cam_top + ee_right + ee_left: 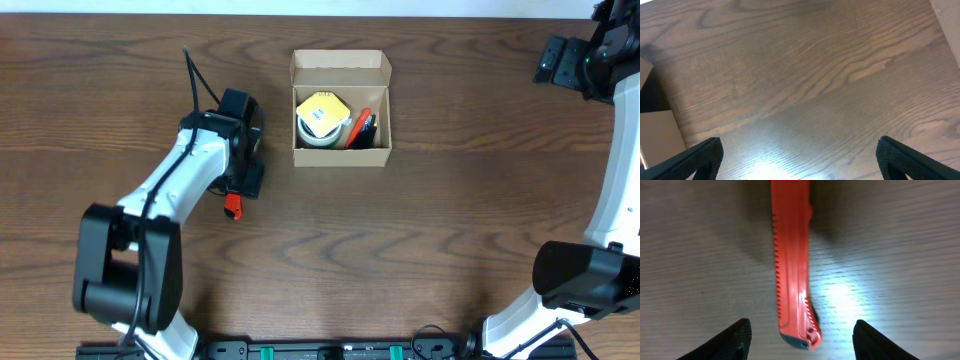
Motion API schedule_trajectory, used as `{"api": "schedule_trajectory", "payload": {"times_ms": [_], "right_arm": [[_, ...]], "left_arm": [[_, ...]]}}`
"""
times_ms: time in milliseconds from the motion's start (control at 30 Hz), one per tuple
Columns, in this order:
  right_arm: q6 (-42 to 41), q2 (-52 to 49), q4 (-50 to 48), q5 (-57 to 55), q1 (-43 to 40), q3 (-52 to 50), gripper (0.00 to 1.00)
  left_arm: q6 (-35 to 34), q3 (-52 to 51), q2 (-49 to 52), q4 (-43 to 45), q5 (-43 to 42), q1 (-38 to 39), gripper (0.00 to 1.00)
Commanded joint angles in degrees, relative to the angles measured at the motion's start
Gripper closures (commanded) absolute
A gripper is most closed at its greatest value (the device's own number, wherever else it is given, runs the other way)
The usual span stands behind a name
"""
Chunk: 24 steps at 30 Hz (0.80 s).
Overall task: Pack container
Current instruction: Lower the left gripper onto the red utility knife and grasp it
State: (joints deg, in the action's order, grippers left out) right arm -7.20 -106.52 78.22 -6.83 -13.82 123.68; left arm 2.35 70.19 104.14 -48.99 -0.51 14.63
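At the left of the wooden tabletop [450, 230], the left claw [801, 327] is partly open, gripping nothing. Its two dark fingers straddle the near end of a slim red box cutter [792, 255] lying flat between them.

In the middle, toward the far edge, sits the container [340, 156], its lid flap open. It already holds a tape roll [320, 122] and a red-and-black item [360, 128].

At far right, the right claw [799, 145] is spread and empty, above bare wood.

Risk: clamped this close to its end, the cutter could pivot or slip free. With the box already crowded, its long body might also catch the rim and shove the light cardboard aside.
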Motion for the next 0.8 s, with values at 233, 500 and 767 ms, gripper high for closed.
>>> {"api": "schedule_trajectory", "payload": {"times_ms": [233, 500, 767], "right_arm": [[-0.68, -0.26, 0.02, 0.20, -0.44, -0.15, 0.01], [-0.68, -0.26, 0.02, 0.20, -0.44, -0.15, 0.01], [-0.68, -0.26, 0.02, 0.20, -0.44, -0.15, 0.01]], "left_arm": [[5.05, 0.00, 6.32, 1.77, -5.22, -3.91, 0.36], [5.33, 0.02, 9.57, 2.58, -5.33, -3.89, 0.37], [3.52, 0.02, 11.37, 3.52, -5.33, -3.89, 0.50]]}}
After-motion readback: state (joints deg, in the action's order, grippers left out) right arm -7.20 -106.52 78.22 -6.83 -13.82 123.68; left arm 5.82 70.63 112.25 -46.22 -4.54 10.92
